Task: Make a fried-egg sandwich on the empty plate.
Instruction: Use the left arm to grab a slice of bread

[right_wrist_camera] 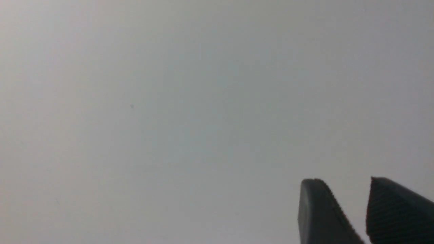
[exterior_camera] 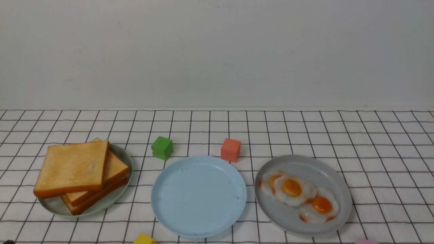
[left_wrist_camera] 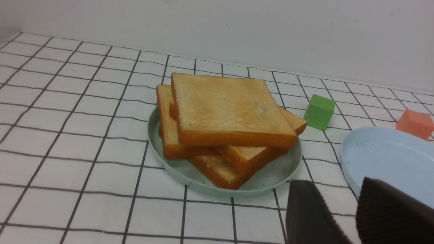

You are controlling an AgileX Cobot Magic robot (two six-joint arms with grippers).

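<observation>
On the counter (exterior_camera: 373, 135), toward its left edge, toast slices (exterior_camera: 73, 167) are stacked on a pale green plate (exterior_camera: 54, 205). The left gripper (left_wrist_camera: 334, 183) hangs near them, spread and holding nothing; the empty plate (exterior_camera: 198, 195), at the middle of the front edge, lies just beyond it. Fried eggs (exterior_camera: 291, 188) lie on a grey plate (exterior_camera: 305, 164) rightward. The right gripper (right_wrist_camera: 344, 181), also spread, faces a plain grey surface (right_wrist_camera: 135, 101).

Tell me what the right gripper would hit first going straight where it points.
The way looks free as far as its wrist view shows: beyond the right gripper and its open fingers lies only a plain grey surface, probably a wall. Its distance can't be judged.
</observation>
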